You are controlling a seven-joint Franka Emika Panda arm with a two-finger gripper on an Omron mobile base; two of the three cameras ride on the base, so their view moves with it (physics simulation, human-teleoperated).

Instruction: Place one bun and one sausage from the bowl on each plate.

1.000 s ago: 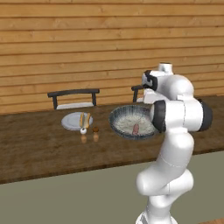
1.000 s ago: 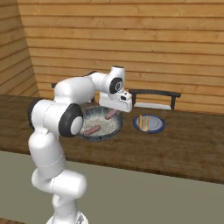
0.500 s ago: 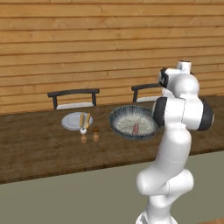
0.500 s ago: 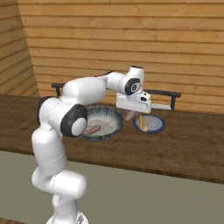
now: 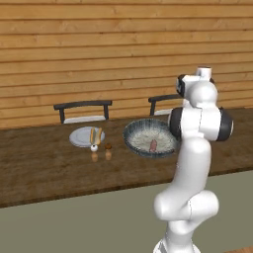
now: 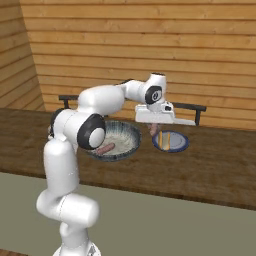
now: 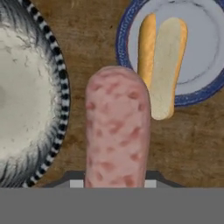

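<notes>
Sausage carried toward the blue-rimmed plate

End effector [image 6: 154, 129] is closed on a sausage [image 7: 117, 131], which hangs from it and rises up the middle of the hand view, pink and speckled. In the right base view the load hovers over the wooden surface [image 6: 210, 165] between the bowl [image 6: 125, 145] and the blue-rimmed plate [image 6: 170, 141], just short of the plate's near rim.

That plate [image 7: 197, 83] already holds a bun [image 7: 164, 65], lying lengthways across its pale centre. The pale grey plate [image 5: 79, 138], well apart on the far side of the bowl [image 5: 136, 143] in the left base view, carries a bun, with two small shakers [image 5: 101, 151] just beside it. One more sausage [image 6: 105, 148] lies inside the bowl.

To finish this step well, the arm probably needs to travel a little further over the plate, so the sausage clears the rim rather than straddling it. Bare plate beside the bun is limited, so lining the sausage parallel to the bun and lowering close before letting go should stop it rolling. A drop from height risks a bounce onto the wood. Releasing directly onto the bun is also workable, but a round sausage there could slide off.
</notes>
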